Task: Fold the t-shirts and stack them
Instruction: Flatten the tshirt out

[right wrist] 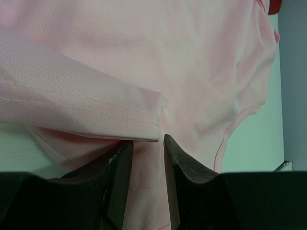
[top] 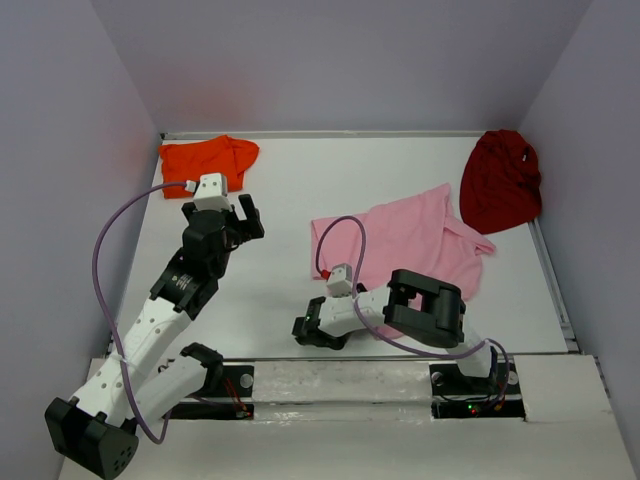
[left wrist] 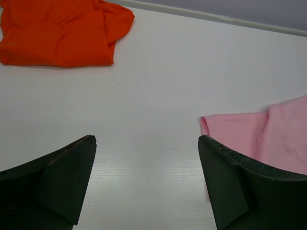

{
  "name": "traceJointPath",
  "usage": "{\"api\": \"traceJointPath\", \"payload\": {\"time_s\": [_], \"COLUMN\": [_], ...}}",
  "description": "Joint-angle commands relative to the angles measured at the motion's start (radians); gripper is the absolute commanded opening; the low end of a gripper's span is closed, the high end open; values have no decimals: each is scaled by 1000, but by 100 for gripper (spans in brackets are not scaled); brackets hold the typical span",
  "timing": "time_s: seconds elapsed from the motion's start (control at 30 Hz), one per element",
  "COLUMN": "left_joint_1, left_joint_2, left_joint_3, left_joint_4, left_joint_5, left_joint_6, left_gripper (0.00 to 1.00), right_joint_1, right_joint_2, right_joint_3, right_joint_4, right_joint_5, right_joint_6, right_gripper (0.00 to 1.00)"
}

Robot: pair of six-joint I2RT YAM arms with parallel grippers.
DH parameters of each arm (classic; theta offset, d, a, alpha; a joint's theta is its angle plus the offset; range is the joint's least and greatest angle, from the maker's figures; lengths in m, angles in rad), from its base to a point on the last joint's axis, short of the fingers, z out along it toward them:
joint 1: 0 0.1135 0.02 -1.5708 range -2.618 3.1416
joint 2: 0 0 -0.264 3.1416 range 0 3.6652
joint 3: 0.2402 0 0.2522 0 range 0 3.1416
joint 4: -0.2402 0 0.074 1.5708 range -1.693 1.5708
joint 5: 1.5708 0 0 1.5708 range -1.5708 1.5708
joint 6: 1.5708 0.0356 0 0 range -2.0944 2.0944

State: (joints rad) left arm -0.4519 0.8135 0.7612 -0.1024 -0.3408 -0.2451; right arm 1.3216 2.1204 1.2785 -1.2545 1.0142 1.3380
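The work surface is a flat white table (top: pixel 280 200), enclosed on the left, far and right sides by plain pale lavender walls (top: pixel 340 60). Both arm bases are bolted to a white mounting strip (top: pixel 340 385) along the near edge.

The bright orange t-shirt (top: pixel 205 160) (left wrist: pixel 57 33) lies bunched in the far left corner of the table. The dark red t-shirt (top: pixel 500 180) lies crumpled at the far right, against the right wall. The light pink t-shirt (top: pixel 410 240) (left wrist: pixel 268 134) (right wrist: pixel 192 62) lies spread right of centre, partly wrinkled. Its far right corner is just beside the dark red t-shirt, and it is well apart from the orange one.

The left gripper (top: pixel 243 222) (left wrist: pixel 146 143) is raised above bare table, between the orange and pink t-shirts. Its jaws are spread wide. Nothing is between them, and they touch no cloth.

The right gripper (top: pixel 308 330) (right wrist: pixel 146 141) is low at the near left edge of the light pink t-shirt. Its jaws are drawn to a narrow gap, and pink cloth fills that gap. In the right wrist view, a folded, stitched hem of the shirt ends directly above the fingertips (right wrist: pixel 175 148). The rest of the garment extends away from the jaws toward the far side.
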Motion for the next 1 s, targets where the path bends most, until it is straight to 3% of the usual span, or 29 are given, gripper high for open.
{"api": "traceJointPath", "payload": {"time_s": [0.0,0.13,0.27,0.6,0.63,0.97], "left_joint_1": [-7,-8,-8,-13,-13,-16], "left_joint_2": [-25,-28,-30,-37,-37,-31], "left_joint_3": [-7,-8,-8,-8,-8,-10], "left_joint_4": [32,33,33,33,33,32], "left_joint_5": [-12,-14,-14,-17,-18,-26], "left_joint_6": [6,6,7,6,6,7], "left_gripper": [97,97,97,97,97,97], "right_joint_1": [-4,-4,-13,-13,-13,-13], "right_joint_2": [4,-4,-8,-48,-50,-157], "right_joint_3": [-31,-47,-62,-113,-116,-104], "right_joint_4": [145,167,196,283,287,317], "right_joint_5": [-45,-48,-52,-66,-66,-69], "right_joint_6": [26,17,0,-63,-66,-171], "right_gripper": [40,40,33,9,0,0]}}
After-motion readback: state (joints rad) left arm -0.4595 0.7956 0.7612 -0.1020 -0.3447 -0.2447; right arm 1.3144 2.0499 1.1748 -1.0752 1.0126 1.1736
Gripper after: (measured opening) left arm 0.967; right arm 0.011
